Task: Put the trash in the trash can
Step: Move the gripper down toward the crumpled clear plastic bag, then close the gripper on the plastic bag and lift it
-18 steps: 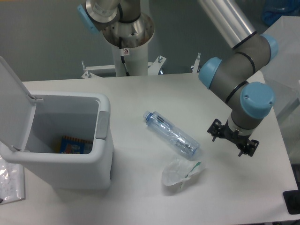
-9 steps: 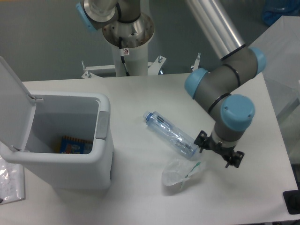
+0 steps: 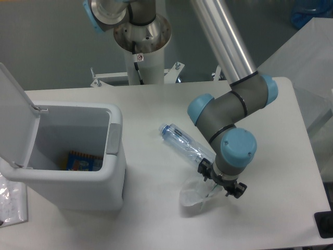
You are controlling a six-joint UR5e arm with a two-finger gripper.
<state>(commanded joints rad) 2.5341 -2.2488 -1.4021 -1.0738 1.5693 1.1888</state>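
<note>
We're at the first pick: approach to the trash, nothing lifted yet. The pincer [image 3: 220,180] hangs low over the desk [image 3: 156,99], right where the wrapper's [image 3: 195,194] upper right edge meets the bottle's [image 3: 186,145] lower end. It is open, the fingers spread apart. We can't tell if it touches either piece.

The bottle lies flat, slanted, cap end up-left, the other end hidden under the wrist. The wrapper sits crumpled just below it, near the front of the desk. Both are well apart from the can [image 3: 73,156], which stands at the left with the lid [image 3: 15,104] flipped up and the mouth open. A colourful item [image 3: 83,160] already lies on its floor.

Our read: the wrapper looks the likelier target, but the bottle end is just as close, so that's a guess. Next move calls for closing on one piece only, then lifting clear, crossing left over the rim, and letting go above the opening. Both pieces are thin plastic and could slip or snag together.
</note>
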